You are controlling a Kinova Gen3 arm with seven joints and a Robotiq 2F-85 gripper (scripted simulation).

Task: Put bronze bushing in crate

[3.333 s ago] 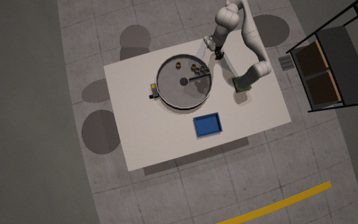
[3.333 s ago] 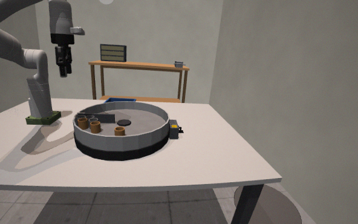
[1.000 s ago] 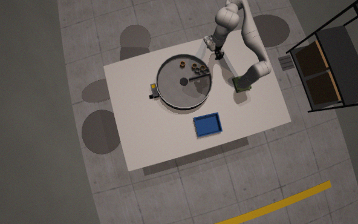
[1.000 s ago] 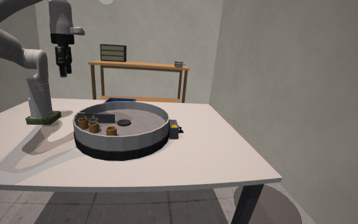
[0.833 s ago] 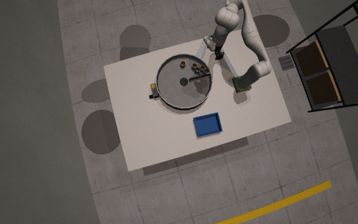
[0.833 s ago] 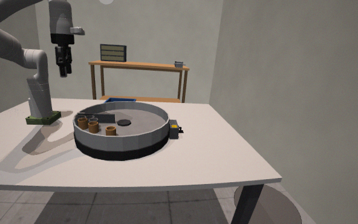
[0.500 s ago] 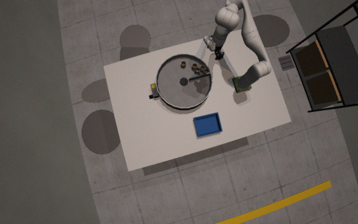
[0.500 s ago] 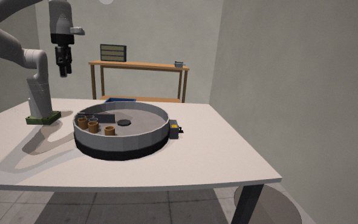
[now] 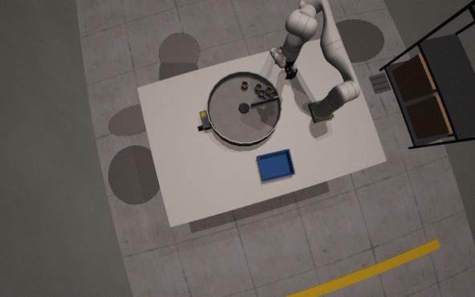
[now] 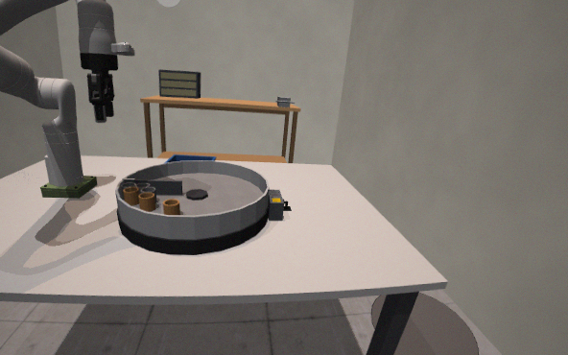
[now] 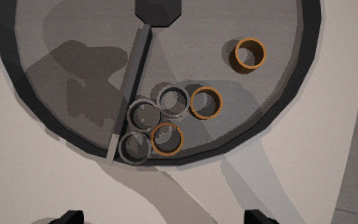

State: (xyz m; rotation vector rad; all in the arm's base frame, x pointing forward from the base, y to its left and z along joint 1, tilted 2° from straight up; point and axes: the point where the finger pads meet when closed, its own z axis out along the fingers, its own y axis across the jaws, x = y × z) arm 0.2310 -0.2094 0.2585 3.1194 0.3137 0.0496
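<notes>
On the white rectangular table top (image 9: pixel 192 189), the round grey turning table with its low raised rim (image 9: pixel 225 138) sits toward the far long edge in the top view, a small grey control box with a yellow button (image 9: pixel 204 119) fixed against its left side. The rim is there to stop the loose parts sliding off as the disc turns, and a dark straight bar (image 11: pixel 131 85) running from the dark hub (image 9: pixel 243 107) to the rim has, by the look of it, swept most of the parts into a huddle. In the wrist view, two of the three grey steel ring bushings (image 11: pixel 144 114) press against that bar and the third sits beside them, with two bronze ring bushings (image 11: pixel 166 138) touching them. Further right, a third bronze ring bushing (image 11: pixel 249 53) stands alone near the rim, well apart from the others, so it seems the easiest to pick without disturbing the grey ones. The blue shallow rectangular crate (image 9: pixel 275 164) lies near the table's near long edge, holding nothing. The black two-finger gripper (image 10: pixel 100 115) hangs high above the table's far edge, just outside the rim, spread to its widest and empty, likely placed to survey the parts before descending.
</notes>
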